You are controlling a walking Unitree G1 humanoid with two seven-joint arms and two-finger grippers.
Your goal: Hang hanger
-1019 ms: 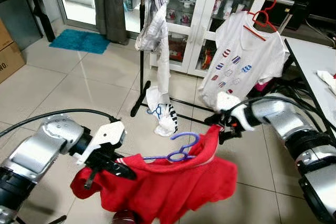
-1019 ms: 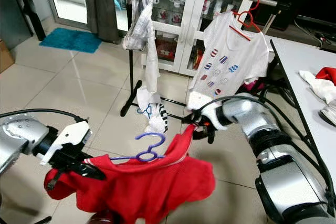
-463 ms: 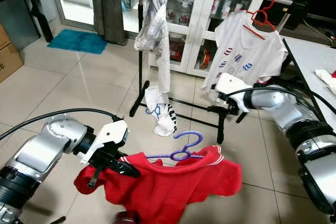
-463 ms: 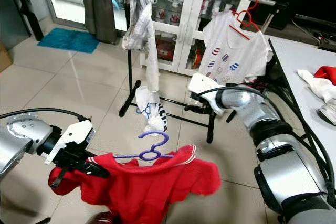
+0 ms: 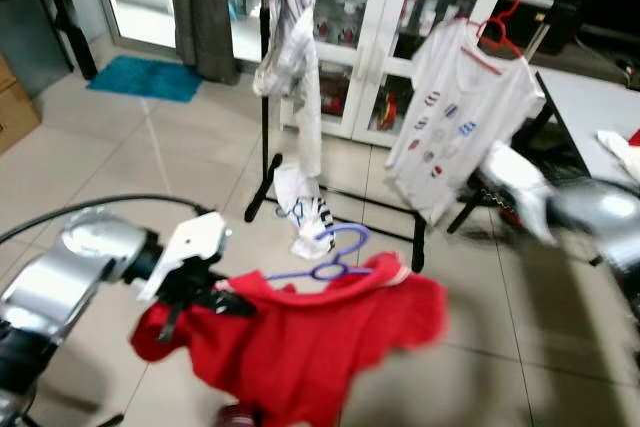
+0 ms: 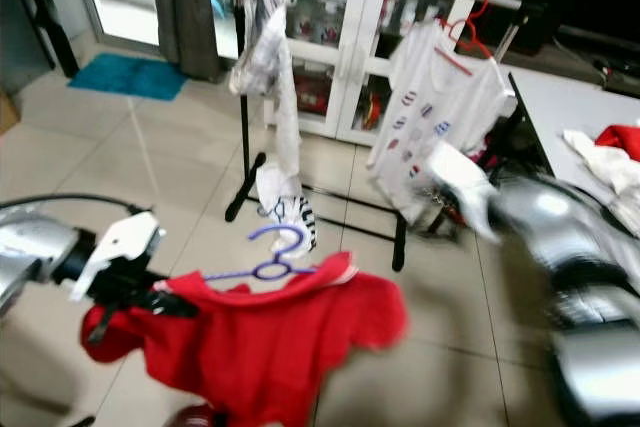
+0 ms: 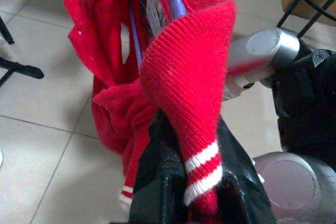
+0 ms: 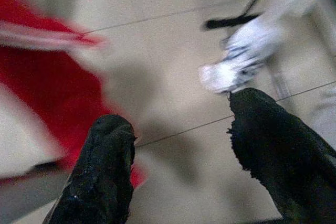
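I saw my left pincer (image 5: pixel 205 299) clamped on the red shirt (image 5: pixel 310 342) carrying the purple hanger (image 5: pixel 330 255); right pincer (image 8: pixel 178 156) fingers apart, empty.

A white cabinet (image 5: pixel 400 7) with glass doors stands at the back. In front of it, a white T-shirt (image 5: pixel 455 122) with small prints hangs on a red hanger (image 5: pixel 497 32), and a pale checked garment (image 5: pixel 295 67) hangs toward the cabinet's left side. A teal mat (image 5: pixel 142 79) lies on the tiled floor (image 5: pixel 100 162) well left of the cabinet, near a grey curtain (image 5: pixel 200 12). A cardboard box (image 5: pixel 15 107) sits farther left.
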